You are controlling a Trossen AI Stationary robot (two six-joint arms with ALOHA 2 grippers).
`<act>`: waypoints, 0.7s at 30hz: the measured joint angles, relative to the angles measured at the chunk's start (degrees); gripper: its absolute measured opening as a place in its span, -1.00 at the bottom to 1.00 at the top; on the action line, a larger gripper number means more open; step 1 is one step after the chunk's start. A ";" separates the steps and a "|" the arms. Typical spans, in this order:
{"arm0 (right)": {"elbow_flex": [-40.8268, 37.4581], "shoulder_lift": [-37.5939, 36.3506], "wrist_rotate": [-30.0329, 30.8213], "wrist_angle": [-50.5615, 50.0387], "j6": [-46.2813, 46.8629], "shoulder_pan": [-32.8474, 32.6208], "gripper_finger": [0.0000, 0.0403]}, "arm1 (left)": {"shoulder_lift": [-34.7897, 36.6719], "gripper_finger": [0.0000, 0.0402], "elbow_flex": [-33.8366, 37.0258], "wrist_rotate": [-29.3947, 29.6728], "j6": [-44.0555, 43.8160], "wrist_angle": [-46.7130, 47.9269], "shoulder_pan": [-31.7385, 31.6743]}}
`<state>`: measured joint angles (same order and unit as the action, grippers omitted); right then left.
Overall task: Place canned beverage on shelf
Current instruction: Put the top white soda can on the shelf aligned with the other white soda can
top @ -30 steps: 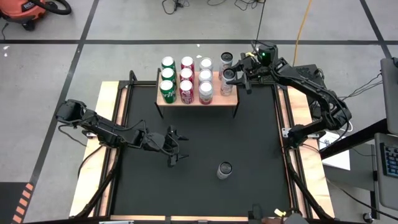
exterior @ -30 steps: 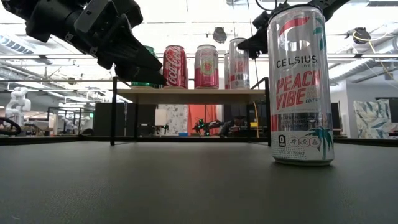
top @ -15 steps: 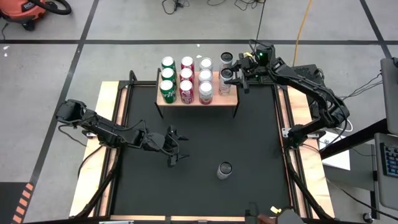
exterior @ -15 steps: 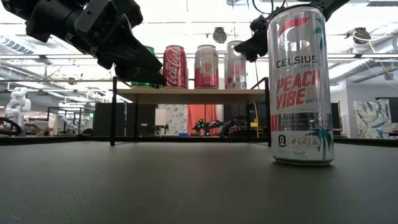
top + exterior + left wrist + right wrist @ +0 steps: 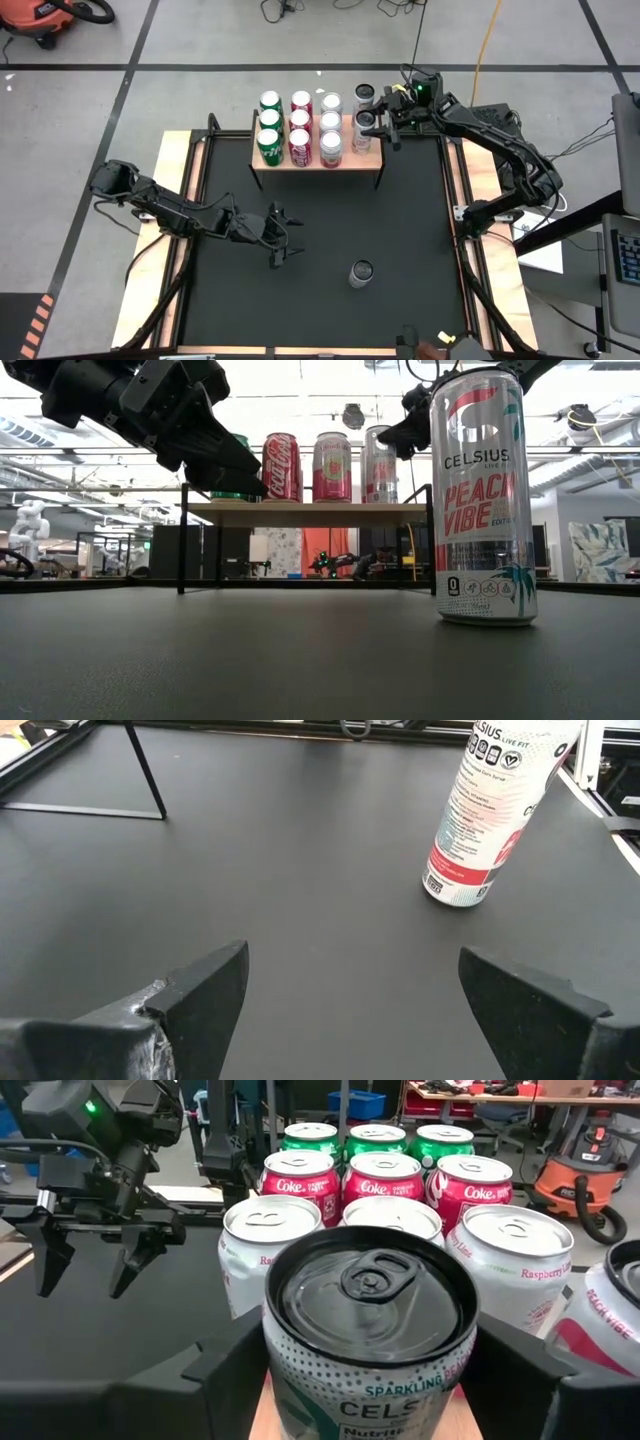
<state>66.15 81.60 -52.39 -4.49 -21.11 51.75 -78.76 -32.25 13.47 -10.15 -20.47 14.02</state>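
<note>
the black mat (image 5: 400,220) covers the table top between wooden side rails; everything else stands on or over it.

the shelf (image 5: 310,160), a light wood top on thin black legs, stands at the far edge of the mat. it carries 3 full columns of 3 cans: green cans (image 5: 269,122) at the left end, then red coke cans (image 5: 380,1175), then white raspberry cans (image 5: 330,122). a 4th column at the right end is filling.

the right arm reaches over the shelf's right end. the right gripper (image 5: 372,122) has 1 finger on each side of a silver celsius can (image 5: 368,1330) standing upright on the wood in that 4th column; in the right wrist view the fingers flank the can closely, but whether they press it or stand just clear cannot be told. another celsius can (image 5: 364,95) stands behind it in the same column.

the left arm waits above the mat's left half, well apart from the shelf. the left gripper (image 5: 281,236) has its fingers (image 5: 200,990) spread wide with nothing between them.

a lone celsius peach vibe can (image 5: 483,500) stands upright on the mat in the near right part, apart from both grippers.
</note>
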 joint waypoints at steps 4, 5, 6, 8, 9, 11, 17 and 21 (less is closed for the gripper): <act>-0.02 0.00 0.03 -0.28 0.58 0.00 0.37 | 0.00 0.78 0.00 -0.01 0.02 0.00 0.00; -0.10 0.00 0.05 -0.47 0.70 0.00 0.38 | 0.00 0.78 0.00 -0.02 0.02 0.01 0.00; -0.13 0.04 0.05 -0.55 0.83 0.00 0.39 | 0.00 0.78 0.00 -0.02 0.02 0.02 0.00; -0.13 0.05 0.08 -0.47 0.95 0.00 0.42 | 0.00 0.78 0.00 -0.02 0.02 0.02 0.00; -0.13 0.04 0.08 -0.36 0.94 0.00 0.43 | 0.00 0.78 0.00 -0.02 0.02 0.02 0.00; -0.13 0.07 0.08 -0.28 0.93 0.00 0.46 | 0.00 0.78 0.00 -0.02 0.02 0.02 0.00; -0.13 -0.38 0.32 -0.12 0.67 0.02 0.48 | 0.00 0.78 0.00 -0.92 0.04 0.04 -0.02; -0.13 -1.63 1.45 0.11 0.51 0.02 0.48 | 0.00 0.78 0.00 -1.44 0.07 0.04 0.00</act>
<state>66.02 79.97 -50.94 -4.38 -20.60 51.77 -78.76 -32.25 12.03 -10.09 -20.43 14.02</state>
